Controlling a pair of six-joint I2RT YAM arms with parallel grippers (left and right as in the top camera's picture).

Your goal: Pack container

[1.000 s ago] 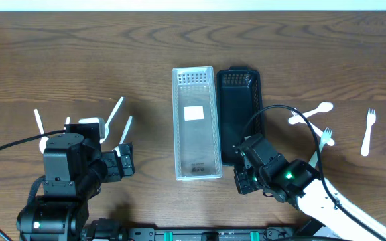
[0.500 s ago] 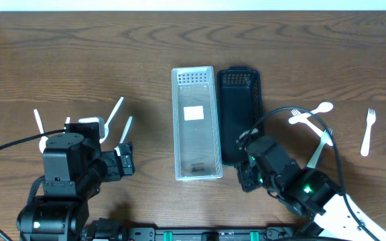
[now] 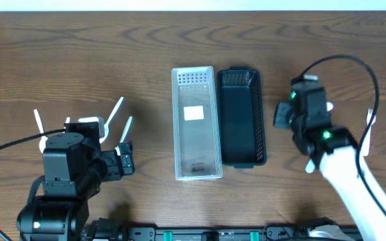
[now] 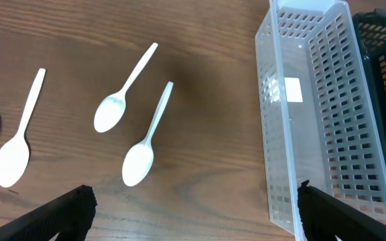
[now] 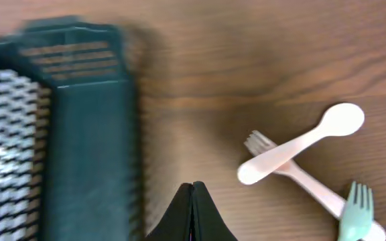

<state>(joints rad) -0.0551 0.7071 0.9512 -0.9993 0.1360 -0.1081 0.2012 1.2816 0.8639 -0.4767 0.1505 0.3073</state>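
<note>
The right gripper [image 5: 193,194], fingers pressed together, hangs just right of the black slotted basket [image 3: 241,117]. Further right of that basket a pink spoon [image 5: 293,150] lies crossed over a pink fork [image 5: 317,191]. Left of it, beyond the clear basket [image 3: 196,124], the left gripper [image 4: 191,194] is spread wide near white spoons [image 4: 138,165]

Boxy black left arm [image 3: 64,164], white-linked right arm [image 3: 346,171] with green lights [image 3: 324,134], both trailing black cables [image 3: 372,80].
</note>
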